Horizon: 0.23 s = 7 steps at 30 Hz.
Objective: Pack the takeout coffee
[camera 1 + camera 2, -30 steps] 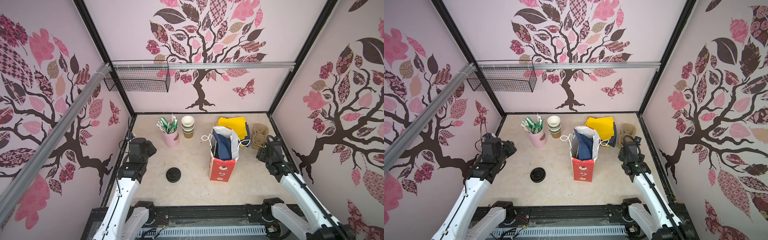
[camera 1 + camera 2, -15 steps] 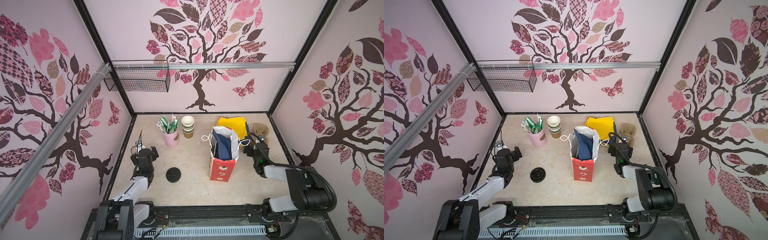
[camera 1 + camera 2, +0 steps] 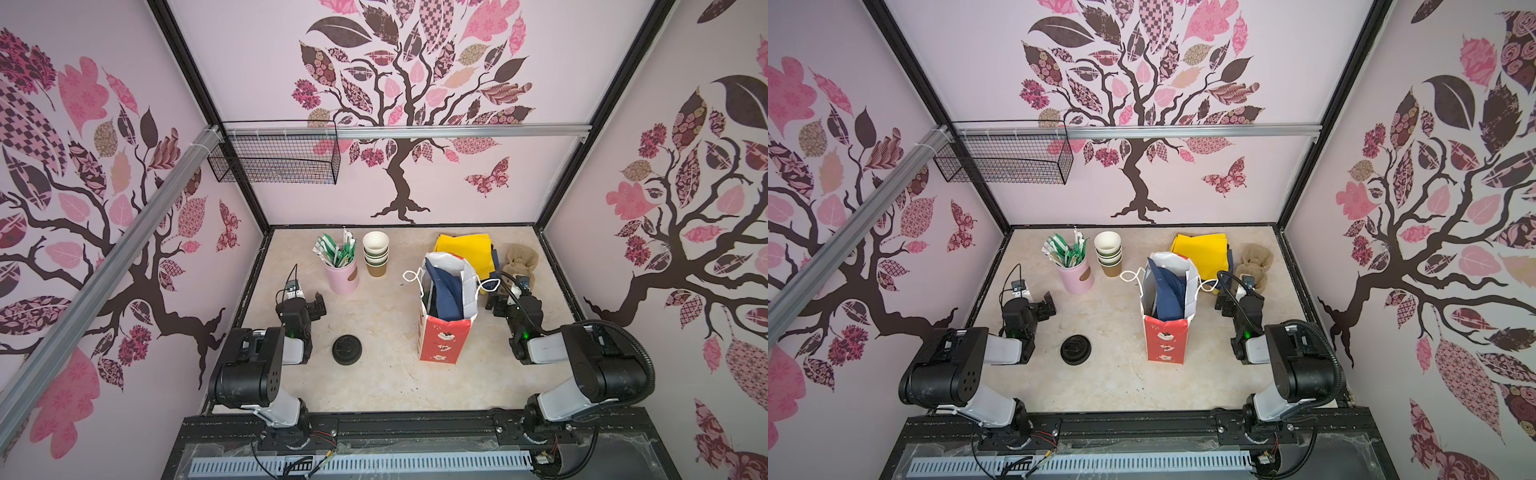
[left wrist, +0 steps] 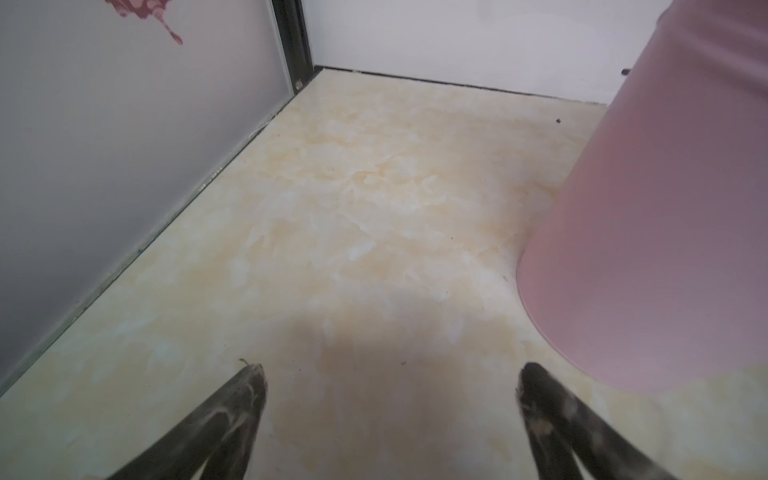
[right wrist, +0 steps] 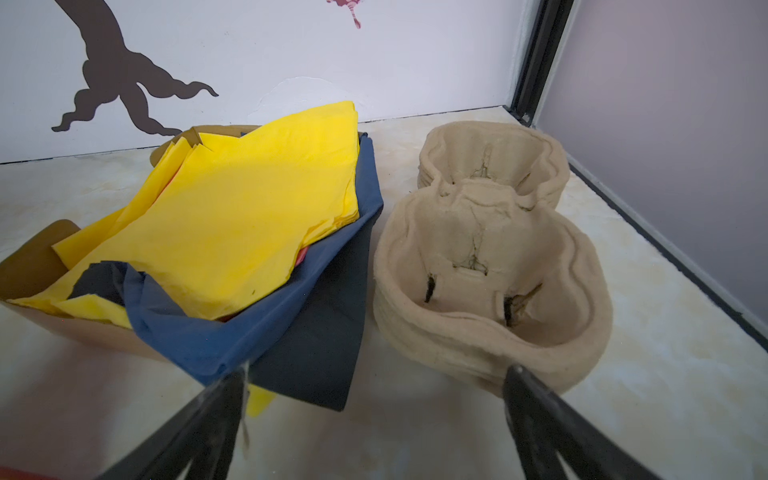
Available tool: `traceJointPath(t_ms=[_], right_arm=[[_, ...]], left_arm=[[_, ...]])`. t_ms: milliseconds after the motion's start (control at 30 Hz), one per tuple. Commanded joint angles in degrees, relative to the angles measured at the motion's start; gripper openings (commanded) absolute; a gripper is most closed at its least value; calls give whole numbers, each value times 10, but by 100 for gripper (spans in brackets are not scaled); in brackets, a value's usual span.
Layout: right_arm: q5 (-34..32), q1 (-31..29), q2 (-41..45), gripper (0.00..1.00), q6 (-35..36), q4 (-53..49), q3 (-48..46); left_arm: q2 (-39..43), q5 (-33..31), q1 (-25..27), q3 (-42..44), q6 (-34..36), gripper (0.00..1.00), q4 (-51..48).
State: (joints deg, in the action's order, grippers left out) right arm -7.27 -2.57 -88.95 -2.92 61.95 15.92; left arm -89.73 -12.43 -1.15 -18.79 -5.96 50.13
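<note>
We recorded left fingers (image 4: pixel 241 399) spread wide, empty, low over the table (image 4: pixel 374 187) beside the pink cup (image 4: pixel 648 208); right fingers (image 5: pixel 220 407) likewise spread, facing the pulp carriers (image 5: pixel 490 257). Takeout coffee: whereabouts not discernible.

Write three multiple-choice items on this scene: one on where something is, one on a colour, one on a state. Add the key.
1. Where is the stack of lids?
A. on the table, left of the red bag in both top views
B. inside the red bag
C. on the table, right of the red bag

2. What colour is the paper standing in the red bag?
A. green
B. blue
C. orange

3. How is the left gripper?
A. open, holding nothing
B. shut on nothing
C. shut on the stack of lids

Key:
1 A, the lids sit on bare table apart from the bag.
2 B, dark blue sheets rise from the bag's mouth.
3 A, the left wrist view shows its jaws wide apart over bare table.
</note>
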Motion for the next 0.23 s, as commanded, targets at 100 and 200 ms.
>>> traceJointPath(t_ms=[100,200], right_arm=[[-2,-3,-10,100,3,3,26],[-3,-3,-2,100,5,16,15]], left_arm=[[4,7,-3,-18,7,97,24],[6,7,-1,-20,15,97,19]])
